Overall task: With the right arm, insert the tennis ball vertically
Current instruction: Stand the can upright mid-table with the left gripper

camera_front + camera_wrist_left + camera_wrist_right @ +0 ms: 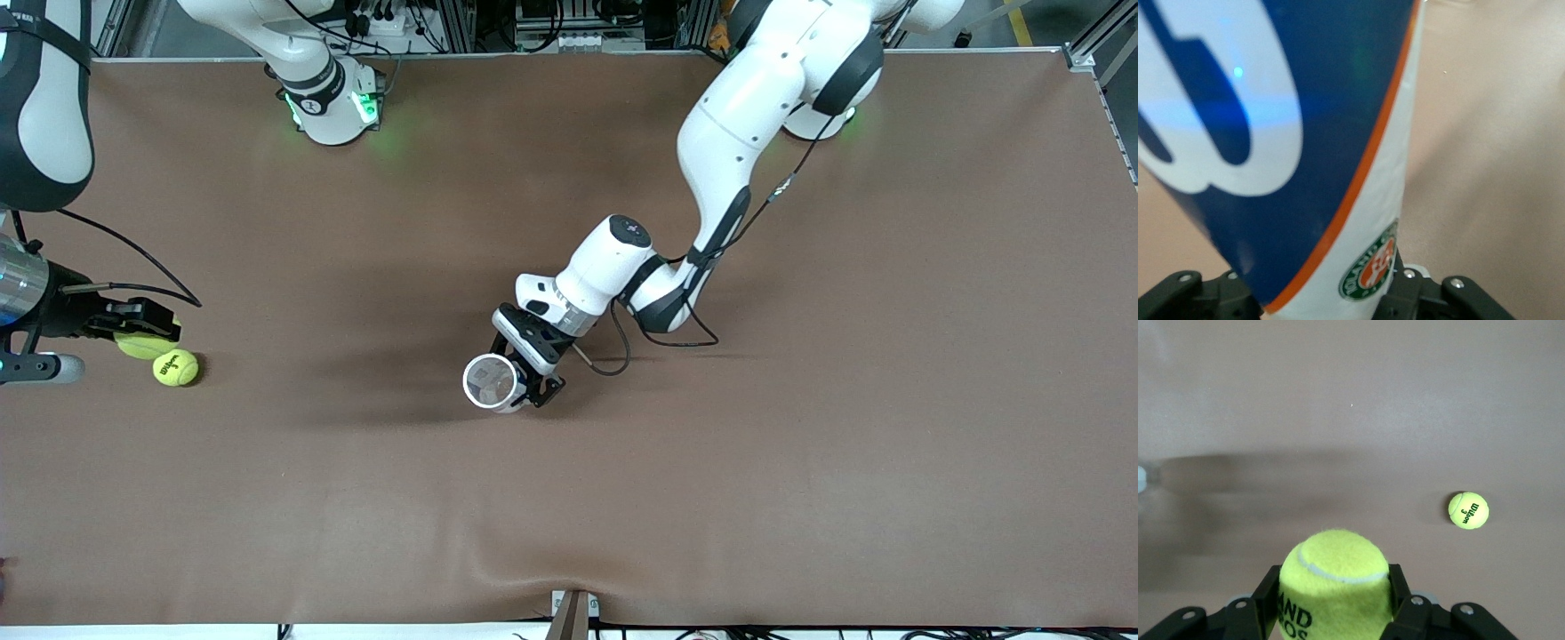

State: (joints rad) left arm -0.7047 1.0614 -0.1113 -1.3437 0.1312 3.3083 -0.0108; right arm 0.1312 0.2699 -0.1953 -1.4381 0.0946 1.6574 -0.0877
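My right gripper (147,334) is shut on a yellow tennis ball (140,347), over the right arm's end of the table. In the right wrist view that ball (1335,587) sits squeezed between the black fingers (1266,603). A second tennis ball (175,367) marked Wilson lies loose on the cloth beside it (1468,511). At the table's middle, my left gripper (530,377) is shut on a ball can (490,380) held tilted, with its open white-rimmed mouth facing the front camera. The can's blue, white and orange label (1305,133) fills the left wrist view.
Brown cloth (800,444) covers the whole table. The right arm's base (333,107) and the left arm's base (813,120) stand along the edge farthest from the front camera. A small bracket (573,613) sits at the nearest edge. A black cable (622,351) loops beside the left wrist.
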